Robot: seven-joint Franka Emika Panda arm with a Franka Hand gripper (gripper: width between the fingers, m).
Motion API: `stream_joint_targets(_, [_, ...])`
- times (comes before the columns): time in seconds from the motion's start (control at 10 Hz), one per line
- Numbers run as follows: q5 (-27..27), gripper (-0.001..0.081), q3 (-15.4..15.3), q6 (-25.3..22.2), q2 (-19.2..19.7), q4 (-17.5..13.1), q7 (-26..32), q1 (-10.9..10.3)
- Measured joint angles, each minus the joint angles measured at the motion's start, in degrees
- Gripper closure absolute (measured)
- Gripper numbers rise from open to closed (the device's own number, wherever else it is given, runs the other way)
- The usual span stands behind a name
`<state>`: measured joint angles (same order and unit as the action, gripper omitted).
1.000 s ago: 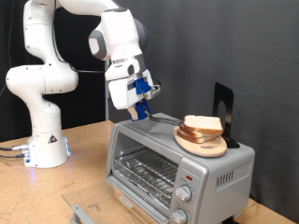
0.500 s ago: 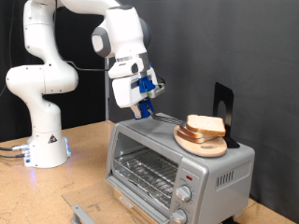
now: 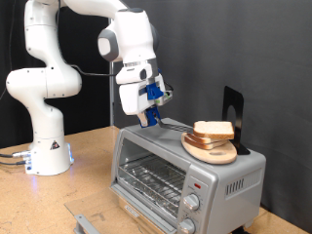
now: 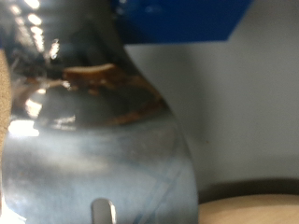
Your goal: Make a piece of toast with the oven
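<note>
The silver oven stands on the table at the exterior view's lower right. Its door looks folded down open and the wire rack shows inside. A pile of pale bread slices lies on a round wooden board on top of the oven. No single piece of toast shows apart from the pile. My gripper hangs just above the oven's top, to the exterior view's left of the pile, with a metal spatula in it. The wrist view is filled by the spatula's shiny metal blade; a blue gripper finger shows at the top.
A black upright piece stands behind the bread on the oven. The robot's white base stands at the exterior view's left on the wooden table. A black curtain closes off the back.
My gripper has moved a little towards the exterior view's right, closer to the bread pile. The top bread slice has shifted a little to the right; the oven has not moved.
</note>
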<state>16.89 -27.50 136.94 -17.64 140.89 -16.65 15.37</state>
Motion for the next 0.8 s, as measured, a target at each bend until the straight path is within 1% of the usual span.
stream_joint_targets(0.4, [-0.5, 0.0447, -0.7, -0.6, 1.1, -1.8, -2.0, 0.0])
stream_joint_targets(0.8, [-4.3, 0.0447, -1.9, -0.6, 3.7, -4.2, -7.1, 0.0])
